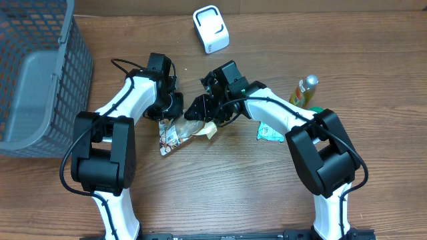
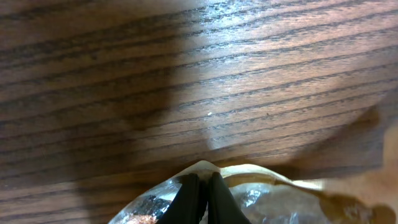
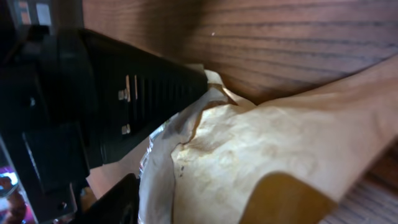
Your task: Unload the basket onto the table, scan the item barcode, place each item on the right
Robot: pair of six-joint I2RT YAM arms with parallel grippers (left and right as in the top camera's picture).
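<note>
You had the wooden table (image 1: 267,193) filling the frame, grey mesh basket (image 1: 40,73) upper left, crumpled snack packet (image 1: 175,137) at centre, white scanner (image 1: 211,29) top centre, left gripper (image 2: 200,186) pinched tight on the packet's edge, right gripper (image 1: 200,110) astride it, clamped or not you could not tell.

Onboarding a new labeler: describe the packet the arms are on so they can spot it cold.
On the wooden table, look just right of the grey basket, to the centre. The packet lies there: crinkled clear film and tan paper, its edge pinched in the left gripper. The green pouch, bottle and white box lie apart, nothing gripping them.
</note>
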